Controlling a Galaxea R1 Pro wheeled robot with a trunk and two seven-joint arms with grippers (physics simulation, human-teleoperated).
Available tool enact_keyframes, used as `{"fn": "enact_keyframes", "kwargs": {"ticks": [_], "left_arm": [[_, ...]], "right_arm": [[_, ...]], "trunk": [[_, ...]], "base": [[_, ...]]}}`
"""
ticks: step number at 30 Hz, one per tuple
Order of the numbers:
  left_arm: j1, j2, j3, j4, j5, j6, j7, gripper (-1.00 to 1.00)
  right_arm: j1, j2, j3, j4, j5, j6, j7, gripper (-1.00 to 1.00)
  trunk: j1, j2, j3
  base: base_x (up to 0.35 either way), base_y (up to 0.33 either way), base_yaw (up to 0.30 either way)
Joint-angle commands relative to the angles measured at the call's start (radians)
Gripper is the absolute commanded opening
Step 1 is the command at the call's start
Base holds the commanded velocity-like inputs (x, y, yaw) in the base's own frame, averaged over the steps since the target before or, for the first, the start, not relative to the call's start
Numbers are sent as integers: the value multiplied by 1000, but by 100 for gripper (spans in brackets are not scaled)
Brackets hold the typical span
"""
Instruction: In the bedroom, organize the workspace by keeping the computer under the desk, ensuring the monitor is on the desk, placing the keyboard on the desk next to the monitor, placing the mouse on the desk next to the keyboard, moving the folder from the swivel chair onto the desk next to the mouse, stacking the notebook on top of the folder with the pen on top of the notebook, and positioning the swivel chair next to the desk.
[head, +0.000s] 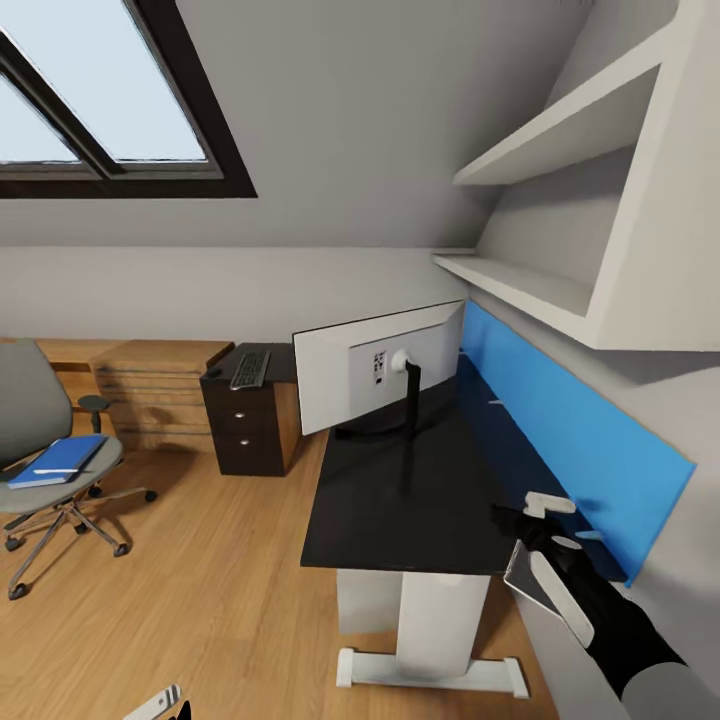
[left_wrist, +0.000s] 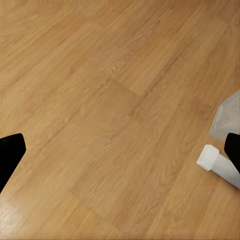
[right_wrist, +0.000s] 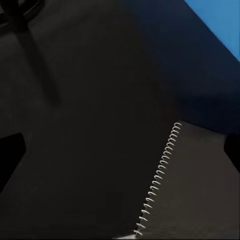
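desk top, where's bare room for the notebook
The desk has a wide bare patch from the monitor stand to the near front edge, bordered on the right by the blue back panel. It is tight around the stand's base, and the right pincer and the notebook crowd the near right corner.

1 monitor (head: 385, 375), 1 keyboard (head: 250, 369), 1 blue folder (head: 60, 460), 1 swivel chair (head: 45, 450), 1 spiral notebook (right_wrist: 195, 185), 1 black desk (head: 400, 500), 2 wall shelves (head: 560, 135).

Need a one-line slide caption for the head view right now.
Right claw is open over the notebook on the desk beside the monitor; folder waits on the swivel chair.
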Motion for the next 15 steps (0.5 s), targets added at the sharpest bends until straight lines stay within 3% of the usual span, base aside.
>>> {"fn": "enact_keyframes", "kwargs": {"ticks": [1,15], "left_arm": [[0,2,-6,-1,11,-7,6,100],[0,2,-6,-1,11,-7,6,100]], "right_arm": [[9,-3,4,-21,-23,12,-10,100],[24,-1,-3,-59,-49,41,-9,100]], "trunk": [[0,-1,-1],[0,-1,-1]], "base": [[0,0,0],[0,0,0]]}}
